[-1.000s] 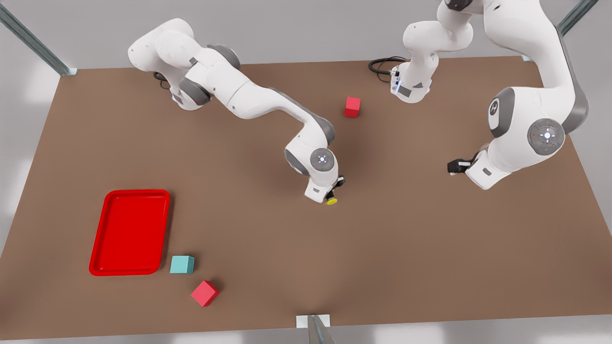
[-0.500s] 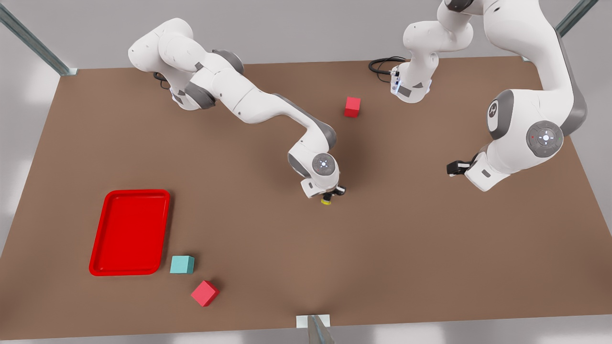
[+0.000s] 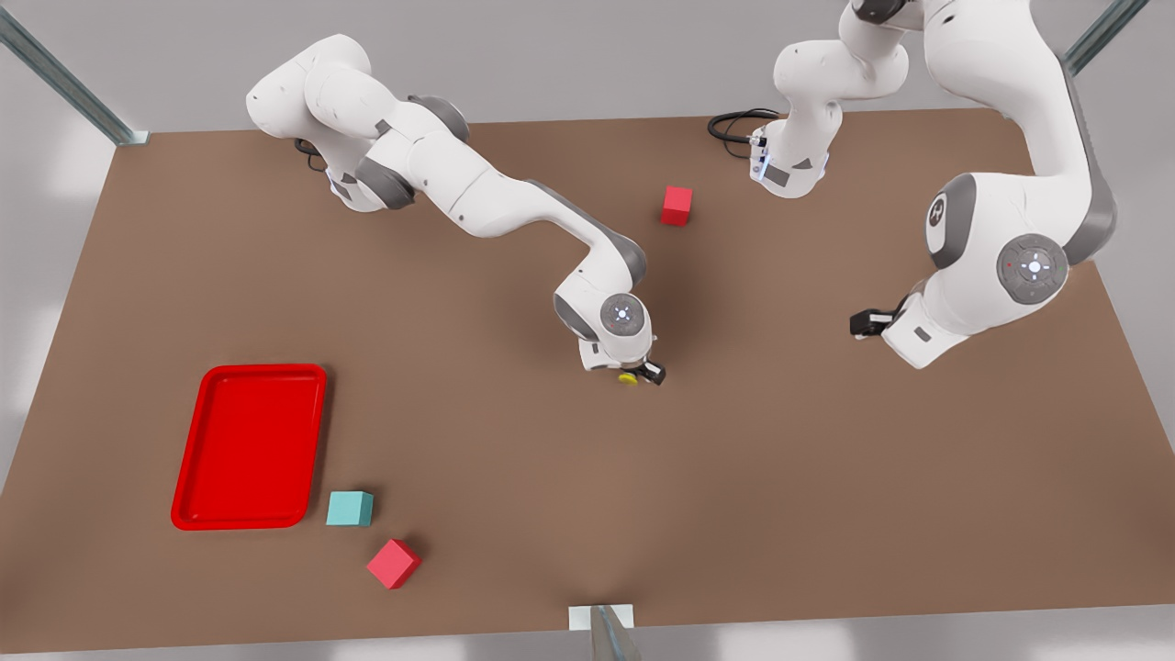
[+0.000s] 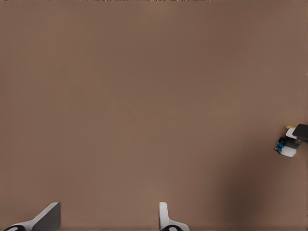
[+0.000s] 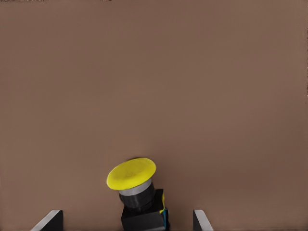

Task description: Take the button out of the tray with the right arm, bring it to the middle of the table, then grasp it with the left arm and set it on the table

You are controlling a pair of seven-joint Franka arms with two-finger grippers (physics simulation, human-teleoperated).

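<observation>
— How much open room is there around the middle of the table (image 3: 789,496)?

— Plenty. The brown top lies bare on all sides of the right gripper (image 3: 640,375), which hangs near the table's centre. The red tray (image 3: 250,447) sits well apart, toward the front view's left, with a teal cube (image 3: 350,508) just beside its near corner and a red cube (image 3: 394,563) a little nearer the front edge. Another red cube (image 3: 677,205) stands toward the far edge, between the two arm bases.

— And the right gripper itself?

— It holds the button (image 3: 629,377). In the right wrist view the dark body of the button (image 5: 139,199) sits between the two fingers (image 5: 50,220) — they look set wider than the body, so I cannot tell where the pads actually touch.

— Which way does the button point?

— Its long axis runs from body to yellow cap, tilted, with the cap leading away from the palm and out over the bare table.

— The left gripper (image 3: 863,323)?

— It waits off toward the front view's right, well apart from the button. In the left wrist view its fingers (image 4: 45,219) stand spread apart with nothing between them, and the button (image 4: 290,144) shows far off at the edge.
</observation>
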